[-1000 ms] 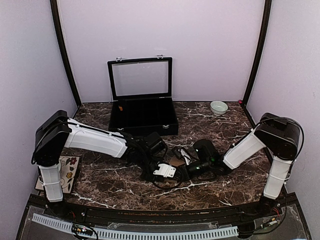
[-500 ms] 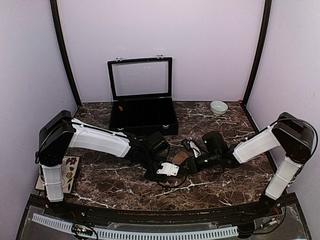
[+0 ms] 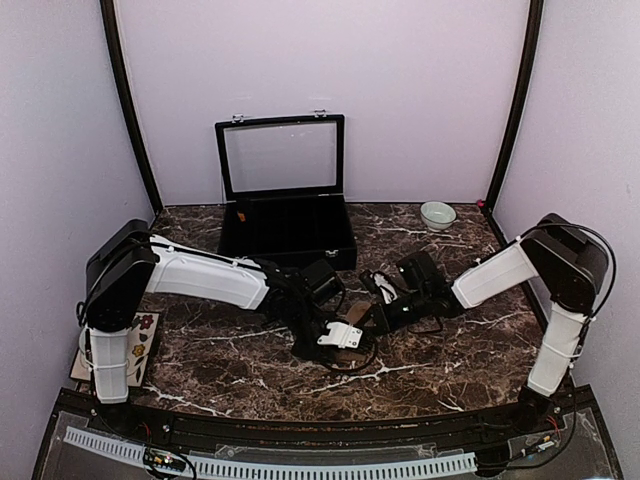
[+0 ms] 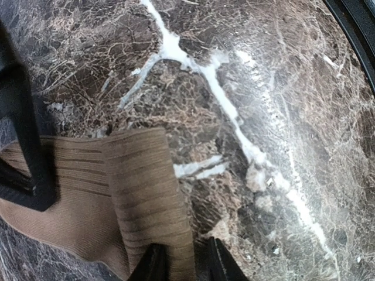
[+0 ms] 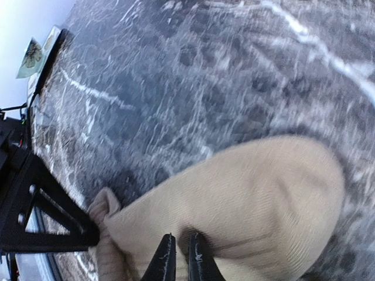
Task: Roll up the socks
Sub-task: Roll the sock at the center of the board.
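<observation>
**Tan sock caught between both pincers, mid-table**

From above, the tan sock is a small brown patch lying between the left gripper and the right gripper, and neither is clearly nearer. At the left wrist, its folded ribbed cuff runs lengthwise down into the jaws, which straddle it, though I cannot tell whether they pinch. At the right wrist, the narrow jaws nip the fabric, with the rounded toe pointing right and the body trailing lower left.

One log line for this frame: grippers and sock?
left gripper: partly open, astride tan sock at folded ribbed cuff | right gripper: shut on it near toe | sock on marble table
</observation>
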Controlling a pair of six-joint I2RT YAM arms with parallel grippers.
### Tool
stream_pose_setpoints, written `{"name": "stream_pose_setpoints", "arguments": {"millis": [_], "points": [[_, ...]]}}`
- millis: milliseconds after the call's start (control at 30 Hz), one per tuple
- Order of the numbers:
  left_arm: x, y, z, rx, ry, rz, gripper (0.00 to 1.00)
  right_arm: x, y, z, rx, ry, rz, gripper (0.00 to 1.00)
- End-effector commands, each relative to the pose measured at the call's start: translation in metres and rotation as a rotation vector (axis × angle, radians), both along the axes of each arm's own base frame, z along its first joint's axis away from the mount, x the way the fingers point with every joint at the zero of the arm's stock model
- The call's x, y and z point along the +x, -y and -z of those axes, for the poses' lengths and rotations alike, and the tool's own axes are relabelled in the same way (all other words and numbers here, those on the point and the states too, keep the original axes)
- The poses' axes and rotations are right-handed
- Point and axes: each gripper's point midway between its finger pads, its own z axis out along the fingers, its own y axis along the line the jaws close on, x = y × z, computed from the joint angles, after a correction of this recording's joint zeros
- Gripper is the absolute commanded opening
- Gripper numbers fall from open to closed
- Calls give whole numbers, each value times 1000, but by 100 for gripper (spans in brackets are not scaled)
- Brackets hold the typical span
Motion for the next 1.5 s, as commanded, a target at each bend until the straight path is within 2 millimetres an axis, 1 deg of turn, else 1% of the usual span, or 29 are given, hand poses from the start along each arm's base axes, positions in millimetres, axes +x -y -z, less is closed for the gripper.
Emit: {"name": "stream_pose_setpoints", "arguments": {"millis": [0,100,167,200,233,300,433,533,600,667,733,767,800,833,867,900,967,1033,1067,1100,1133,1167,1267,1400,1467], "points": [[-47,-73,73,339,-206,1,28,24,8,13,-118,52,33,10],[-50,-72,74,350,-231,3,28,34,5,0,-95,101,57,11],[-51,-71,75,353,-246,-5,27,34,0,-23,-13,168,58,12],[-52,-71,75,353,-255,-8,27,31,2,-33,14,199,62,13],[-53,-71,75,351,-265,-11,27,29,3,-48,47,238,63,14],[-52,-70,76,347,-278,-29,27,18,9,-59,79,274,62,17],[-47,-70,80,347,-324,-90,27,-2,27,-66,95,294,96,19],[-47,-79,92,387,-328,-109,27,-13,38,-72,117,304,131,19],[-46,-84,100,414,-325,-122,25,-21,42,-75,134,315,126,20],[-46,-86,104,431,-328,-136,18,-30,43,-74,136,320,101,20],[-45,-84,104,427,-345,-148,12,-39,40,-70,119,330,70,20],[-46,-83,103,421,-363,-153,10,-45,38,-69,114,339,51,20],[-46,-83,103,416,-380,-161,8,-51,35,-72,120,364,33,21],[-47,-83,102,414,-397,-166,7,-59,29,-82,139,430,3,22],[-47,-84,103,417,-411,-170,5,-69,25,-83,137,481,-30,23],[-48,-87,104,424,-424,-173,4,-77,20,-95,163,549,-46,24],[-48,-91,106,437,-452,-177,2,-86,19,-95,155,585,-68,25],[-49,-93,106,443,-484,-176,0,-93,19,-89,137,582,-90,28],[-50,-92,105,444,-494,-173,0,-97,18,-86,125,585,-111,36],[-51,-92,104,444,-500,-168,0,-105,14,-84,116,599,-147,76],[-51,-91,103,442,-503,-161,0,-111,12,-81,98,623,-176,96],[-52,-91,102,446,-511,-156,0,-114,10,-78,71,646,-196,99],[-54,-90,98,448,-542,-149,0,-114,5,-70,-27,709,-234,99],[-66,-94,87,481,-731,-169,0,-115,0,-61,-166,797,-266,99],[-71,-98,83,506,-829,-185,0,-122,-2,-57,-191,818,-288,99]]}}
